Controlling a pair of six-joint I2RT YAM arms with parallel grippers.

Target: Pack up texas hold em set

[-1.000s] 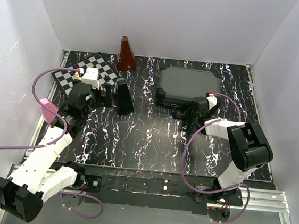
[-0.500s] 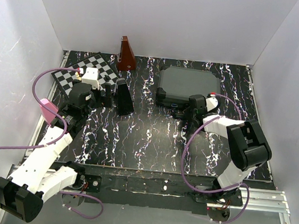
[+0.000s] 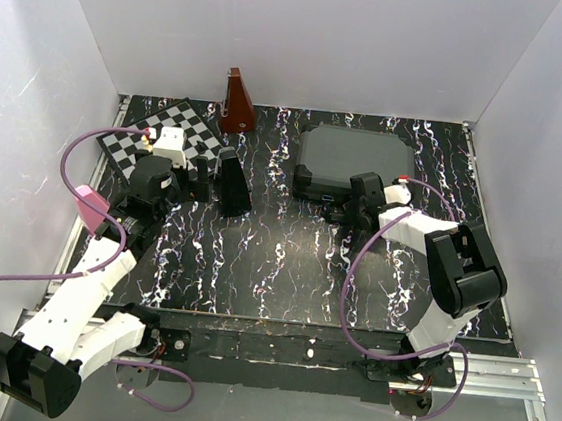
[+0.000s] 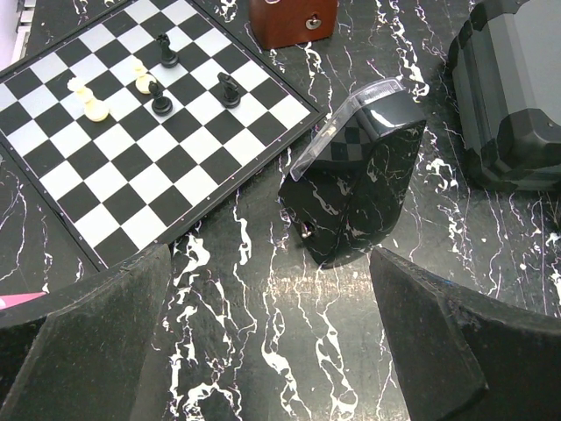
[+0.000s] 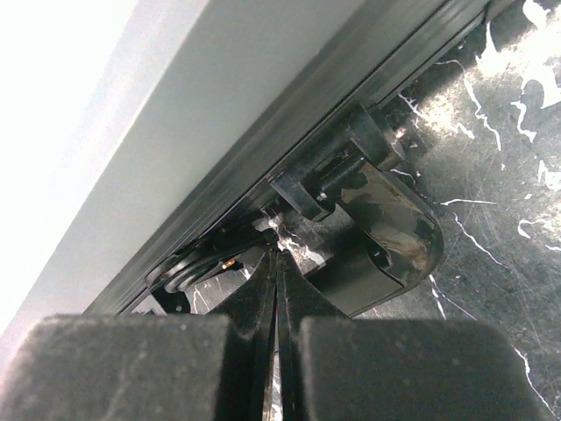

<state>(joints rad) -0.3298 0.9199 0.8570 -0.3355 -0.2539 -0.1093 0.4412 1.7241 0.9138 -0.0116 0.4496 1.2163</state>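
Black hard case (image 3: pixel 355 156) lies shut and flat in the upper right of the top view, on the marbled table (image 3: pixel 286 261). Right gripper (image 5: pixel 277 272) sits at its near edge, fingers pressed together, tips right at a glossy black fitting (image 5: pixel 386 237) on the case. Left gripper (image 4: pixel 270 263) is spread wide at mid-left, facing a black wedge-shaped object (image 4: pixel 359 175) beside the chessboard (image 4: pixel 131 132), well apart from the case.

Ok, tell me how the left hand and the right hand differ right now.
The left hand is wide open; the right hand is shut. The left hand hangs beside the chessboard, facing a black wedge-shaped object; the right hand sits at the front edge of the closed case. Only the right hand is low over the marbled table.
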